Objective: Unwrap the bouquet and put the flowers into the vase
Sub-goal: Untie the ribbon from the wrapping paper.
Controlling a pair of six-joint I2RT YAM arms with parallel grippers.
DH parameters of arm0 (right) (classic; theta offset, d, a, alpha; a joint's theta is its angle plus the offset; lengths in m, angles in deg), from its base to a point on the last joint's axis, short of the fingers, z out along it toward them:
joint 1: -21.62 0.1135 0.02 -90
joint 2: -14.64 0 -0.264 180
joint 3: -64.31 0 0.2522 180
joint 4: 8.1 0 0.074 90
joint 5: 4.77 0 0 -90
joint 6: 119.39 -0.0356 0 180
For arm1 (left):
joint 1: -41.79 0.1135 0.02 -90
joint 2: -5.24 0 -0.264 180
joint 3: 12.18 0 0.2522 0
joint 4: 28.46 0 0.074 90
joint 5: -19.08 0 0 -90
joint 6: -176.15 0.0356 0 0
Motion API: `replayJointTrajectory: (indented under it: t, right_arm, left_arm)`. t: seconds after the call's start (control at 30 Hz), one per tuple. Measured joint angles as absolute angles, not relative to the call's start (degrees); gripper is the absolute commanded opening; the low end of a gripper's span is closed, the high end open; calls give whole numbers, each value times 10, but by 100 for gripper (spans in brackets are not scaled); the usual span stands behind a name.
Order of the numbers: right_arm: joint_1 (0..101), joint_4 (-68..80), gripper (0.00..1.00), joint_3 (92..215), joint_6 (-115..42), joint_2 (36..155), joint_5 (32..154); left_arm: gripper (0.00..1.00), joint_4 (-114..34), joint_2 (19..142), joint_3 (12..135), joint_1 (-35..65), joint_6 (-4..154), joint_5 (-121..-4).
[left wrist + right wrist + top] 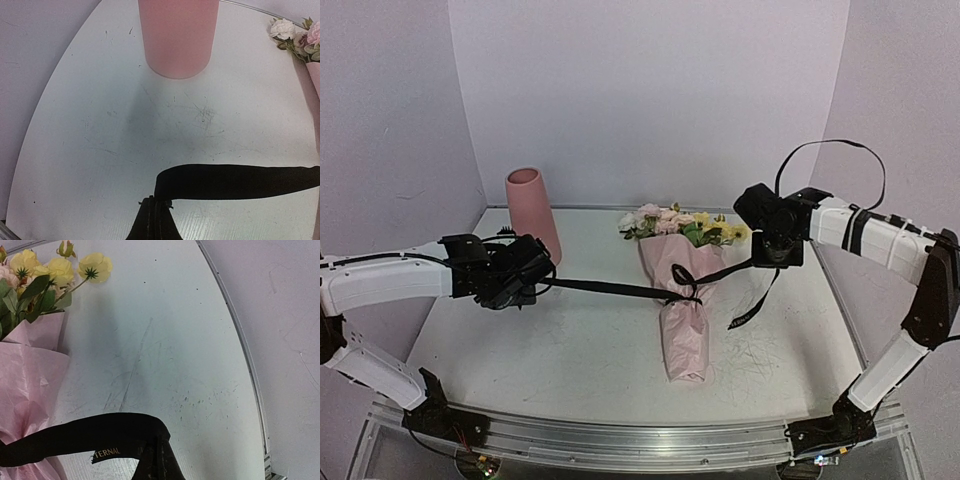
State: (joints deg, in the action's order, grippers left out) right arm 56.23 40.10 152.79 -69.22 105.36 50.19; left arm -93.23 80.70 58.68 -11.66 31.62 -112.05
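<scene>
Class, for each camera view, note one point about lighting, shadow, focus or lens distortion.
Top external view: soft, even light with a lilac cast, no hard shadows around the bouquet. Left wrist view: wide lens bows the table edge; a diffuse shadow lies before the vase. Right wrist view: ribbon lettering sharp, right tool near and dark.

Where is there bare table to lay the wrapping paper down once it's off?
Bare: the near-left table between ribbon and front rail, and the near right beside the bouquet. Crowded: the middle, where the taut ribbon crosses, and around the vase.
</scene>
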Motion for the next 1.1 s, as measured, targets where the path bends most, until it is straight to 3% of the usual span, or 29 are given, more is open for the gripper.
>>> replayJointTrajectory:
  t: [0.33, 0.37, 0.4, 0.5, 0.53, 0.6, 0.7, 0.8, 1.1]
  right_arm:
    - [525, 508, 1, 1581, -793, 1054, 386]
    - [516, 523, 5, 1585, -811, 1053, 376]
    - [507, 535, 19, 1587, -826, 1052, 369]
    - [485, 560, 69, 1587, -857, 1051, 362]
    - [480, 565, 72, 1587, -863, 1051, 361]
    - [479, 571, 74, 1587, -870, 1051, 363]
    - [480, 575, 75, 1586, -871, 1051, 370]
    - [481, 569, 77, 1585, -859, 1051, 388]
    - [480, 411, 81, 1508, -717, 1037, 553]
  left_arm:
    - [0, -932, 807, 587, -117, 317, -1121]
    - [0, -932, 807, 587, -117, 317, -1121]
    - [0, -932, 807, 587, -117, 317, -1121]
    - [2, -932, 807, 587, -117, 319, -1121]
    - [3, -932, 807, 587, -117, 320, -1121]
    - [9, -932, 807, 587, -117, 322, -1121]
    - [29, -932, 807, 588, -117, 325, -1120]
    - [40, -928, 807, 589, -117, 337, -1117]
    - [43, -893, 807, 589, -116, 387, -1101]
